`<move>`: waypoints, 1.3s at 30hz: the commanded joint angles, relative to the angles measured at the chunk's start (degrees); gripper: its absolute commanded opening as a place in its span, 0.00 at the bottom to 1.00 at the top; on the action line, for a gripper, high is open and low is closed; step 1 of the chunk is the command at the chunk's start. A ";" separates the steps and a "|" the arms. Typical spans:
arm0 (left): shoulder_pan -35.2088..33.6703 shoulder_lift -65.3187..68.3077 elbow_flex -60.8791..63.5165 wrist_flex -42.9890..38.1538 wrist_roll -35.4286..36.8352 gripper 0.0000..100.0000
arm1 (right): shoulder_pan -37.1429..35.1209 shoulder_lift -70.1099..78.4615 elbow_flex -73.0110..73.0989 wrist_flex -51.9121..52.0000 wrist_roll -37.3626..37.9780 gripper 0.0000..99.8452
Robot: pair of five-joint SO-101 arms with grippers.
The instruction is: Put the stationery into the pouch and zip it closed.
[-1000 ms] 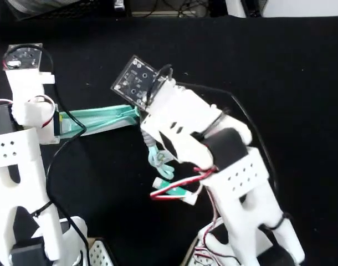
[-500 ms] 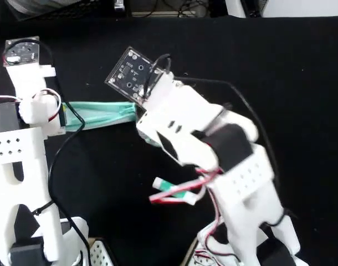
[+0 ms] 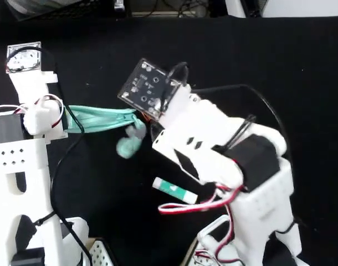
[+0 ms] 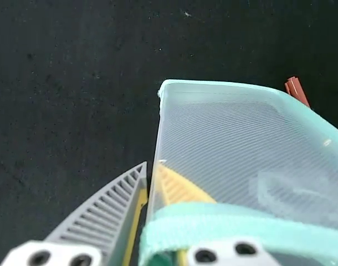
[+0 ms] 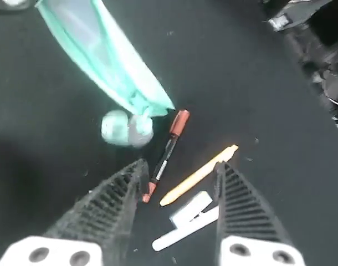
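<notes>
A clear pouch [image 3: 100,118] with teal edging hangs stretched just above the black table. My left gripper [image 3: 59,122] is shut on its left end; in the left wrist view the pouch [image 4: 235,149] runs out from the gripper [image 4: 153,180]. The pouch's blurred teal strap [image 3: 128,144] is just below its right end. My right gripper [image 5: 180,165] is open above a red-brown pen [image 5: 167,154], an orange pencil [image 5: 199,174] and the teal strap [image 5: 126,128]. The pouch's end [image 5: 111,66] lies beyond them.
A white and green stick [image 3: 174,189] lies on the table near the right arm [image 3: 219,149]. Small white pieces [image 5: 185,221] lie by the pencil. The left arm's base [image 3: 19,183] stands at the near left. Bare black table stretches to the far right.
The right arm let go of the pouch's right end, then drew back to the right. The pouch's teal strap is now beside that end.
</notes>
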 commanded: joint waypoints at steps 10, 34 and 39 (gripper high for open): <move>0.13 0.26 3.47 -1.14 0.35 0.03 | 13.71 -23.08 66.86 -35.08 9.23 0.20; 0.13 0.26 3.47 -1.14 0.35 0.03 | 10.20 4.97 76.09 -46.07 17.76 0.23; 0.04 0.26 3.56 -1.14 0.18 0.03 | 11.52 4.62 74.86 -46.07 17.23 0.23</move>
